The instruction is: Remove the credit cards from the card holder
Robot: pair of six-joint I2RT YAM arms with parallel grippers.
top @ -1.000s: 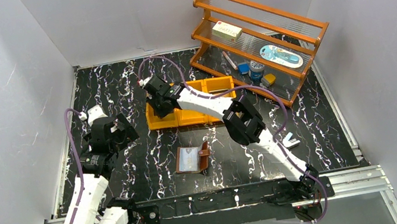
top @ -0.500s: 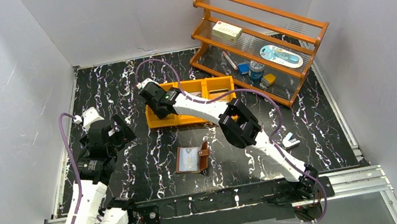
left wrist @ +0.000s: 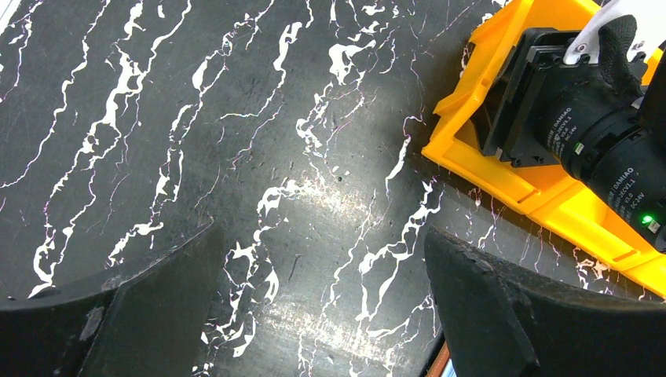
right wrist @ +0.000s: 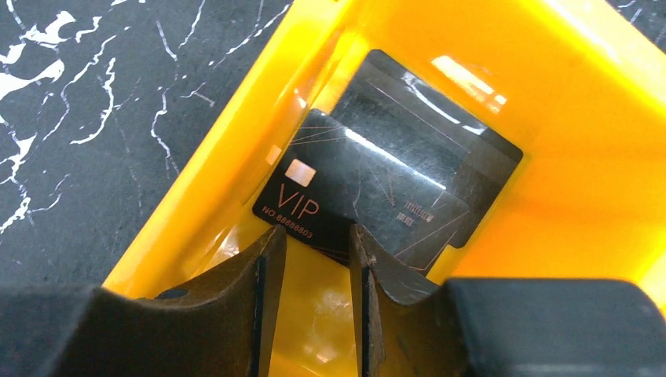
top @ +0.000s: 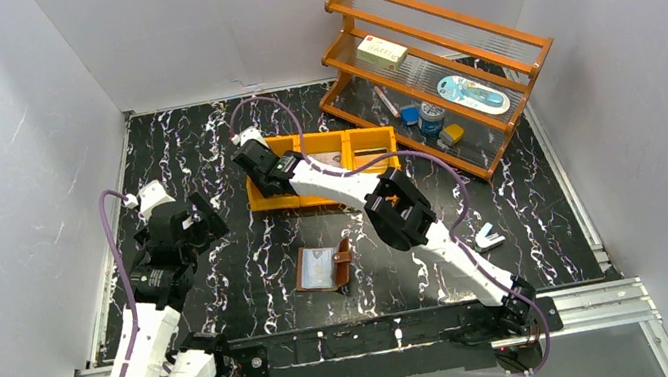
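The card holder (top: 324,268) lies open on the black marble table, a pale card showing in its sleeve; its brown edge (left wrist: 438,366) peeks in at the bottom of the left wrist view. My right gripper (top: 258,166) (right wrist: 318,236) hangs over the left compartment of the orange bin (right wrist: 550,157), open, with only bin floor showing between its fingers. Just past its tips a black VIP credit card (right wrist: 345,196) lies on another dark card (right wrist: 448,126). My left gripper (top: 198,220) (left wrist: 318,236) hovers open over bare table, left of the bin.
The orange bin (top: 368,133) (left wrist: 550,200) sits mid-table behind the wallet. An orange rack (top: 451,58) with small items stands at the back right. A white-and-blue angled piece (top: 490,238) lies right of the right arm. White walls enclose the table.
The right gripper's jaws have widened over the bin's left compartment and the arm has shifted slightly left. The left arm drew back a little, then stayed still.
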